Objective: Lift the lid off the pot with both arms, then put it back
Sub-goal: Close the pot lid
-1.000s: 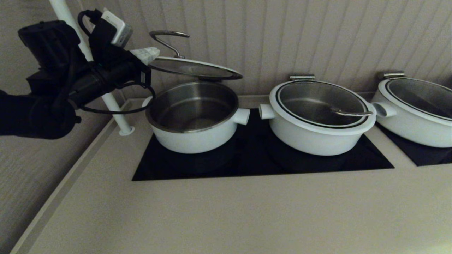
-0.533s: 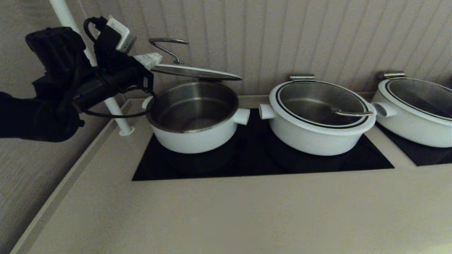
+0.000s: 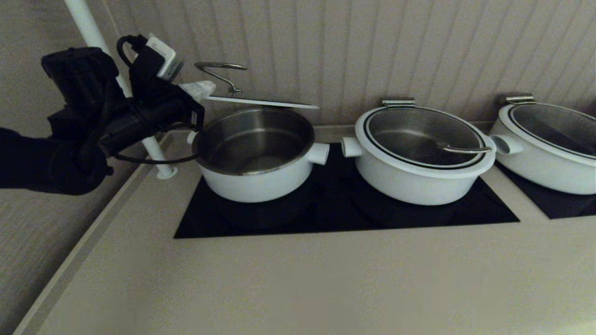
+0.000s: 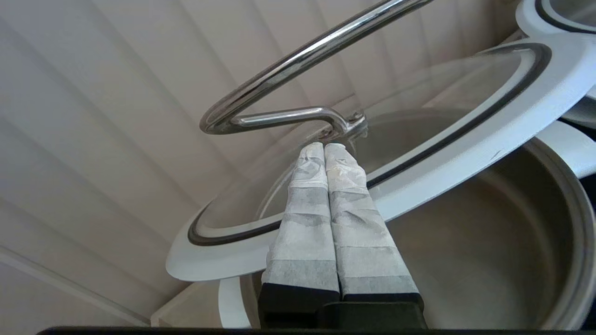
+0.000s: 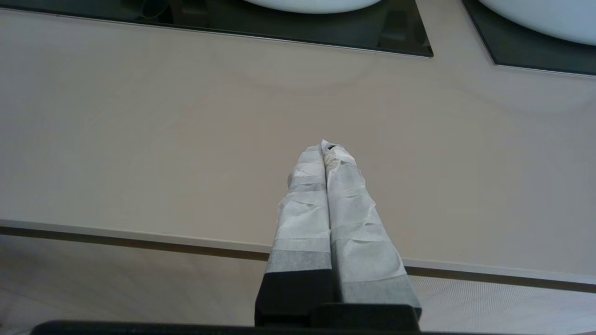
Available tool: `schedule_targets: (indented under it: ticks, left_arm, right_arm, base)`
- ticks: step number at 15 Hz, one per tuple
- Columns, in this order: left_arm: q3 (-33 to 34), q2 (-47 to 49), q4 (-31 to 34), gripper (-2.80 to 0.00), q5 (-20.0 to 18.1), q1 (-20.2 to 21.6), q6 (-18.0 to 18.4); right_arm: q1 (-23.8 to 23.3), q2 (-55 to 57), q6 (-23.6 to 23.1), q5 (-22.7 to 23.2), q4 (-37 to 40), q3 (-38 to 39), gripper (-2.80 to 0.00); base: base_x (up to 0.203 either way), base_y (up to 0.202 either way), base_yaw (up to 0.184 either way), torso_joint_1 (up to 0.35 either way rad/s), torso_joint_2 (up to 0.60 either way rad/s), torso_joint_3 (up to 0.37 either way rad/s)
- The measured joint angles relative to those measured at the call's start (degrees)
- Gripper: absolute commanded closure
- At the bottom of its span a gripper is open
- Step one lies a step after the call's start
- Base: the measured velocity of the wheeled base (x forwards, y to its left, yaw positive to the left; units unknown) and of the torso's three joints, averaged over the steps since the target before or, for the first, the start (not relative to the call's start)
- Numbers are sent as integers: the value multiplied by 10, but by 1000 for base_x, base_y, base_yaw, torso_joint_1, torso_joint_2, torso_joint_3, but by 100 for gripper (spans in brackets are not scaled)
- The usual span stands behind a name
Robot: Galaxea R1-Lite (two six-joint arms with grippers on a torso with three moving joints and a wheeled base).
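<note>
The lid [image 3: 260, 101] hovers above the open pot [image 3: 256, 181] at the left of the cooktop, tilted up at the front, its far edge close to the pot's back rim. My left gripper [image 3: 205, 87] is at the lid's left edge. In the left wrist view my left gripper [image 4: 324, 146] is shut, its taped fingers [image 4: 307, 223] lying across the lid's white rim [image 4: 465, 144] and under the steel wire handle [image 4: 288, 60], tips at the handle's foot. The pot's steel inside [image 4: 489, 242] shows below. My right gripper [image 5: 324, 146] is shut and empty above the counter's front edge, out of the head view.
Two other white pots with lids on stand to the right, one in the middle [image 3: 419, 181] and one at the far right [image 3: 545, 158]. A white pole [image 3: 149, 139] stands behind my left arm. The black cooktop [image 3: 335, 214] lies under the pots, and a panelled wall rises close behind.
My left gripper and the lid have come down toward the pot. The lid has tipped down some but is still tilted. The right arm has not moved.
</note>
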Motion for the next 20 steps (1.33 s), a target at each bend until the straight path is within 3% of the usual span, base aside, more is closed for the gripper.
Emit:
schedule_targets:
  ticks: [20]
  left_arm:
    - [99, -22, -1, 0, -1, -1, -1]
  right_arm:
    - [0, 0, 0, 0, 0, 0, 0]
  base:
    - [0, 0, 0, 0, 0, 0]
